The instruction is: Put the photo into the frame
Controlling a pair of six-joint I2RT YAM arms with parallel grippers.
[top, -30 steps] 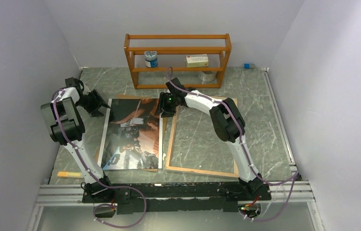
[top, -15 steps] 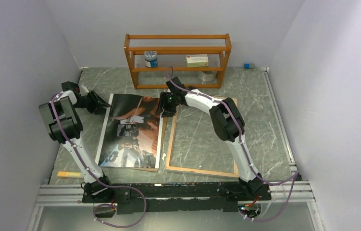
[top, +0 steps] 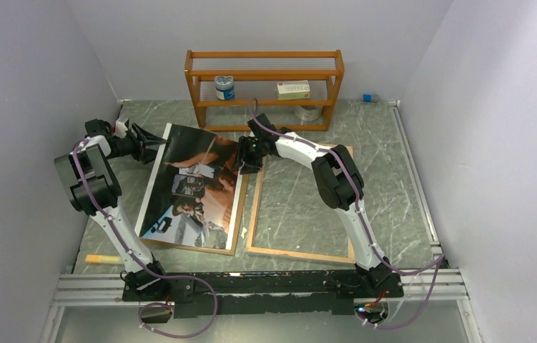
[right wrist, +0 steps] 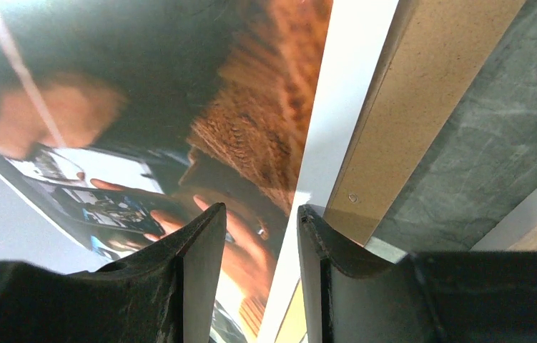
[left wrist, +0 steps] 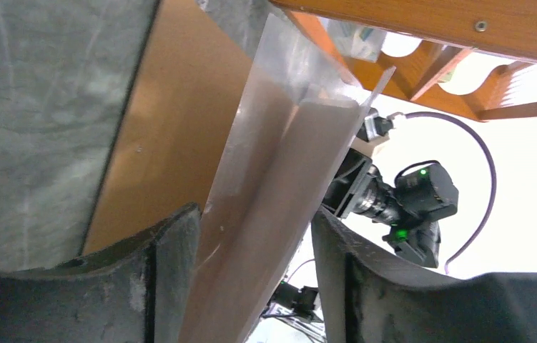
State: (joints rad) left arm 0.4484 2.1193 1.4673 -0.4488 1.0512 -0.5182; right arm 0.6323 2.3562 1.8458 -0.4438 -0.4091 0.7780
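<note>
The photo [top: 194, 189], a large glossy print, is tilted with its left edge raised off the flat brown backing board [top: 204, 249]. My left gripper [top: 152, 143] is at that raised far-left corner. In the left wrist view the photo's pale back [left wrist: 272, 186] passes between the fingers of the left gripper [left wrist: 254, 211], resting on the left one with a gap to the right one. My right gripper [top: 245, 158] stands open at the photo's right edge. In its wrist view the right gripper [right wrist: 260, 207] straddles the photo's white margin [right wrist: 337, 107] beside the board [right wrist: 422, 86]. The frame [top: 254, 214] lies flat to the right.
An orange shelf rack [top: 265, 89] stands at the back with a jar [top: 224, 87], a box [top: 293, 89] and a tape roll [top: 310, 113]. A yellow stick [top: 101, 259] lies at the near left. Walls close in on both sides.
The left gripper has moved up and back, lifting the photo's left edge higher. The photo now tilts more steeply and has swung slightly. The right gripper has stayed put.
</note>
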